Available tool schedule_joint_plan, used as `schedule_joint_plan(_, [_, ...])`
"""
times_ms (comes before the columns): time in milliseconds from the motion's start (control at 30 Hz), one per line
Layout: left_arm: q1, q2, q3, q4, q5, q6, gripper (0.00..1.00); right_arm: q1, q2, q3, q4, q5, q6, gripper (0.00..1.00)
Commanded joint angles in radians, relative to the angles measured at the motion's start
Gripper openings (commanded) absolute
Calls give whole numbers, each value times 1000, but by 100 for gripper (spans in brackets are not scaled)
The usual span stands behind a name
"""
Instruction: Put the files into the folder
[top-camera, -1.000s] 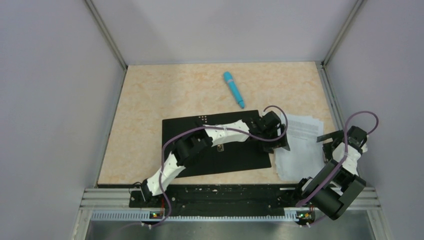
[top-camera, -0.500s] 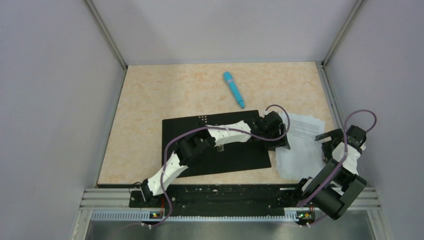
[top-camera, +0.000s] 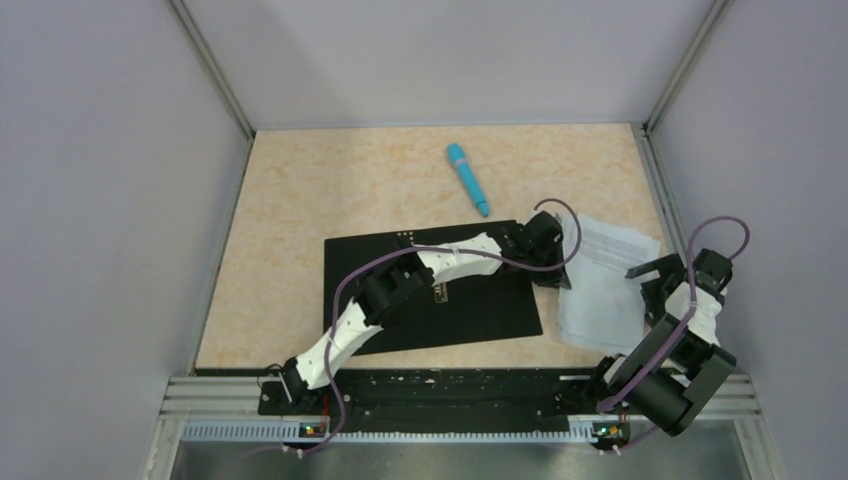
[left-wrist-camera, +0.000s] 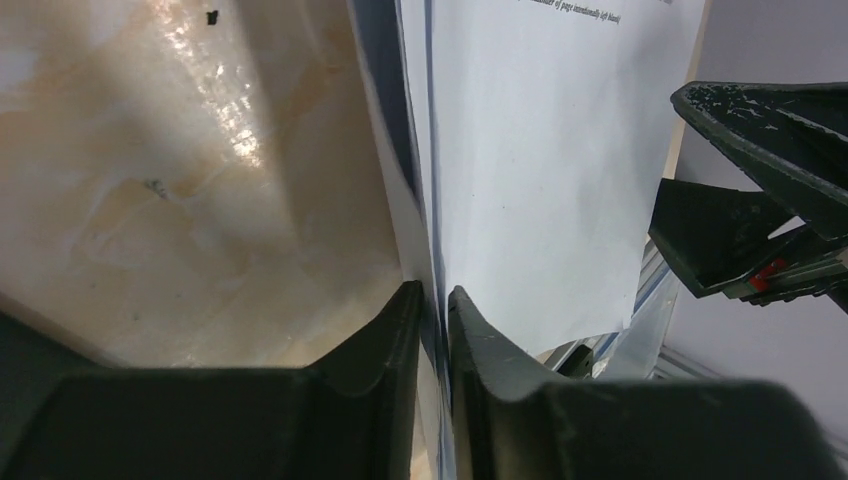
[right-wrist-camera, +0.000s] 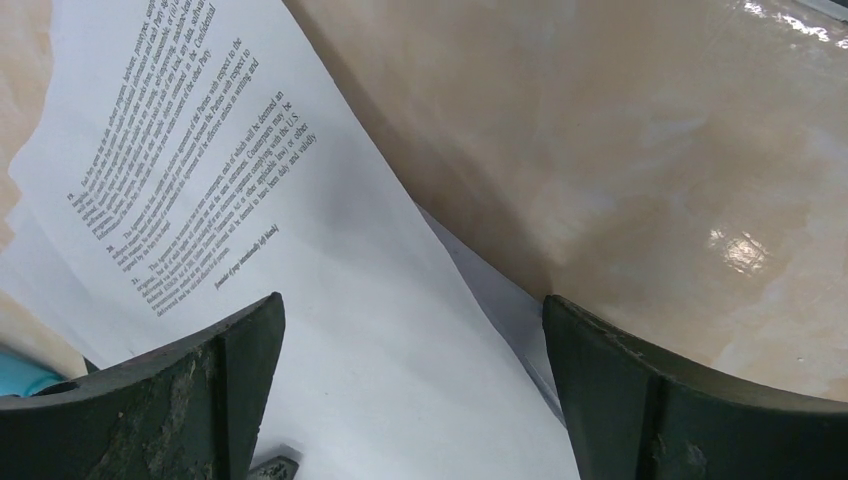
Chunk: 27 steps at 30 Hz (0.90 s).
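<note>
The files (top-camera: 607, 292) are a thin stack of printed white sheets lying right of the folder (top-camera: 470, 305), which lies open, black side up. My left gripper (top-camera: 561, 270) reaches across the folder to the sheets' left edge. In the left wrist view the left gripper (left-wrist-camera: 434, 300) is shut on that raised edge of the files (left-wrist-camera: 545, 150), with paper pinched between the jaws. My right gripper (top-camera: 655, 272) hovers open over the stack's right side. Seen from the right wrist, the right gripper (right-wrist-camera: 410, 345) has its jaws wide apart above the files (right-wrist-camera: 300, 290), holding nothing.
A blue pen-like stick (top-camera: 467, 177) lies on the table beyond the folder. Grey booth walls and metal rails close in the beige tabletop (top-camera: 330, 190); the right wall stands close behind the right arm.
The left gripper has closed onto the files' left edge. The sheets have lifted and shifted slightly to the right. The right gripper drifted a little, still open.
</note>
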Motion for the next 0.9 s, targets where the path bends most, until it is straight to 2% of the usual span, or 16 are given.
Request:
schedule_joint_plan(0, [1, 12, 70, 39, 47, 63, 17, 15, 26, 14, -3, -38, -7, 99])
schedule_joint_plan(100, [9, 6, 98, 14, 50, 116, 0, 17, 24, 26, -10, -42, -12, 99])
schedule_joint_plan(300, [30, -67, 95, -69, 0, 285, 0, 50, 2, 53, -16, -58, -14, 99])
schedule_joint_plan(567, [88, -309, -79, -94, -79, 535, 0, 304, -19, 222, 5, -61, 15, 99])
schedule_joint_plan(700, [130, -420, -141, -116, -48, 630, 0, 319, -73, 223, 181, -234, 60, 99])
schedule_joint_plan(867, [186, -575, -242, -122, 8, 729, 0, 364, -110, 160, 596, -428, 132, 99])
